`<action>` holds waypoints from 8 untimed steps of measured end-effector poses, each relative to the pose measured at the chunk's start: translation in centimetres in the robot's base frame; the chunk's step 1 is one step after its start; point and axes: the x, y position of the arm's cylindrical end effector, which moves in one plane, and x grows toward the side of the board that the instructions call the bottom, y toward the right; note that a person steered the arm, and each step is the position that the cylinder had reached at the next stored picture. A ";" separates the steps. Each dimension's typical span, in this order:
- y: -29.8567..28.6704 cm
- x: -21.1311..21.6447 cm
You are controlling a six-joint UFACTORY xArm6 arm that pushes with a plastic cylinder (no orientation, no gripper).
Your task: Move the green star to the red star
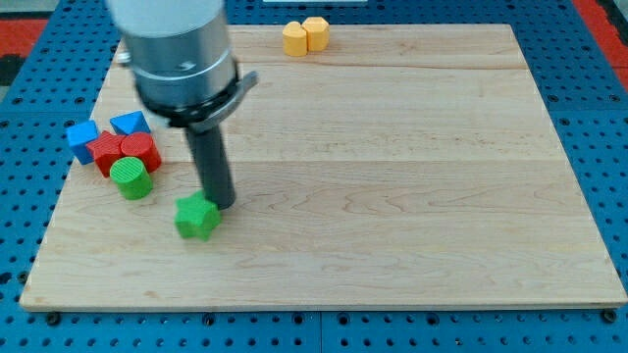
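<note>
My tip [224, 204] has no jaws to open or close; it is a bare rod, resting just at the upper right of the green star [197, 217], touching or nearly so. The star looks small, light and rigid, likely to slide easily. The red star [106, 152] lies up-left of my tip, beyond the green cylinder [130, 178]; pushing from the star's right side seems best.

A pale wooden bench [392, 196] fills most of the frame, resting on a blue perforated surface [599, 118]. At the upper middle, two yellow blocks [305, 36] sit touching each other (their exact shapes are hard to make out). At the left, two blue blocks [83, 136] [130, 124] sit near each other in a tight cluster. Just below them stands a green cylinder [130, 178], upright.
</note>
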 end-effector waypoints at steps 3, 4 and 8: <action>7.5 1.8; 3.6 2.2; -8.1 4.2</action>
